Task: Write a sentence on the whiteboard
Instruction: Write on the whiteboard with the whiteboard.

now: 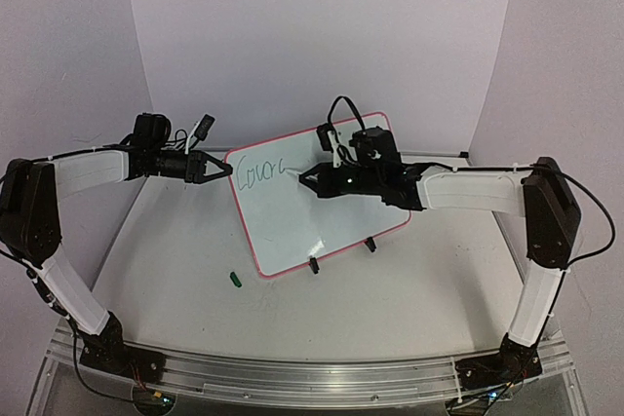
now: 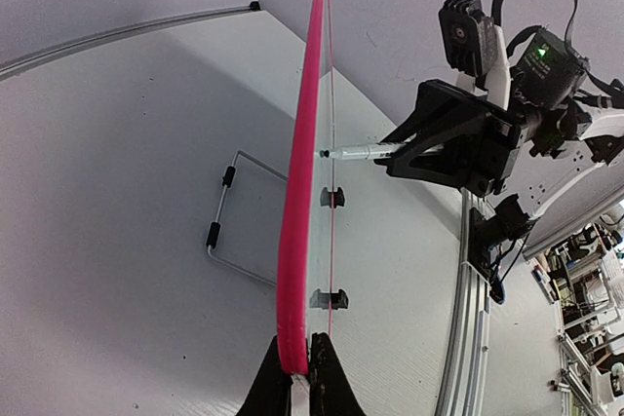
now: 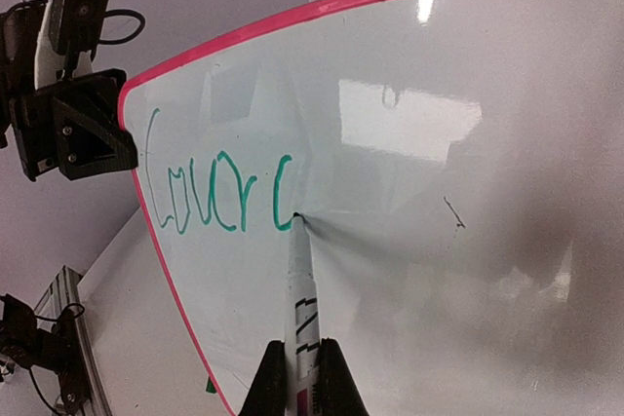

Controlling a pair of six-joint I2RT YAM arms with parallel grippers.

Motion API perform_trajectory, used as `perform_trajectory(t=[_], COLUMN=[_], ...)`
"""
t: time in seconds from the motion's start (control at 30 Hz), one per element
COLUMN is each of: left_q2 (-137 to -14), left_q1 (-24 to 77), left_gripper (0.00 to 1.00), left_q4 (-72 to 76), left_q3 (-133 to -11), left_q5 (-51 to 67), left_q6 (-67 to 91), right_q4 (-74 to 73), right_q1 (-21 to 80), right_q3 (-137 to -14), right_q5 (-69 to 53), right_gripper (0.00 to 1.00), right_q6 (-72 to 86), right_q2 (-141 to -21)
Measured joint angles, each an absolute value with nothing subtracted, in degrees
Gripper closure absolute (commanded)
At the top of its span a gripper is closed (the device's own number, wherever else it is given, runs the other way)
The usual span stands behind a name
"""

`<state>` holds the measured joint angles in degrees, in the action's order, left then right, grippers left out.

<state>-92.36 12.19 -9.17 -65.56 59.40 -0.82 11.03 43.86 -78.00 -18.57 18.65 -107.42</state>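
The whiteboard (image 1: 292, 211), white with a red-pink frame, stands tilted on two black clip feet in mid-table. My left gripper (image 1: 222, 170) is shut on its left edge; in the left wrist view the frame (image 2: 295, 231) runs up from between my fingers. My right gripper (image 1: 310, 180) is shut on a white marker (image 3: 302, 319). Its tip touches the board (image 3: 439, 143) at the end of the green sentence (image 3: 216, 194), which reads "Courc" along the top left. The marker tip also shows in the left wrist view (image 2: 351, 153).
A green marker cap (image 1: 234, 280) lies on the table in front of the board's lower left corner. A wire stand (image 2: 229, 226) lies behind the board. Purple walls enclose the table on three sides. An aluminium rail (image 1: 302, 367) runs along the near edge.
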Motion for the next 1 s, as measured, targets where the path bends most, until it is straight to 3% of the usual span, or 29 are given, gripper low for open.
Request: perform_trajectory(t=[1.0], left_q2=[-92.4], left_q1=[12.3], left_gripper=[1.00], left_q4=[-9.2], left_q3=[-65.6], left_q5=[59.8], left_q6=[-1.4], right_q4=[10.6], right_q1=[43.6], right_q3=[-80.0], right_q5=[-17.8], right_gripper=[1.00], right_q6=[18.3], right_q2=[-107.6])
